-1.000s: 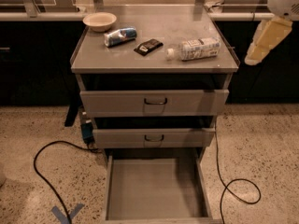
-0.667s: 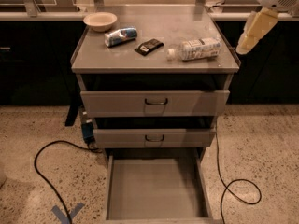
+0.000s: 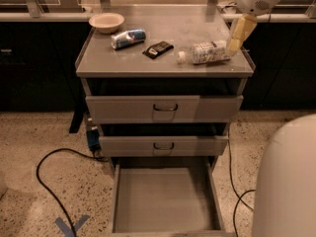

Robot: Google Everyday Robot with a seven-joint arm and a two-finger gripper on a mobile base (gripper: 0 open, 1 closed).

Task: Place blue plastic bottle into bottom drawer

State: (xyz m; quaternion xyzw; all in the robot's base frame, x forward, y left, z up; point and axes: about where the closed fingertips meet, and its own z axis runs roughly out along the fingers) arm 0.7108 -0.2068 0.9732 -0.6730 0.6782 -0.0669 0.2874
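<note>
Gripper [image 3: 234, 42]: over the counter's [image 3: 163, 65] right end, just beside the blue plastic bottle [image 3: 206, 52]; grip state cannot be told.
Bottle: lying sideways, unheld.
Bottom drawer [image 3: 163, 201]: open.
Handling: likely best to grasp across mid-body, since the bottle may roll.
Arm: slants down from the upper right.

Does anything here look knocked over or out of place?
The blue plastic bottle and a can lie on their sides on the cabinet top; the bottom drawer is open. The gripper hangs beside the bottle.
</note>
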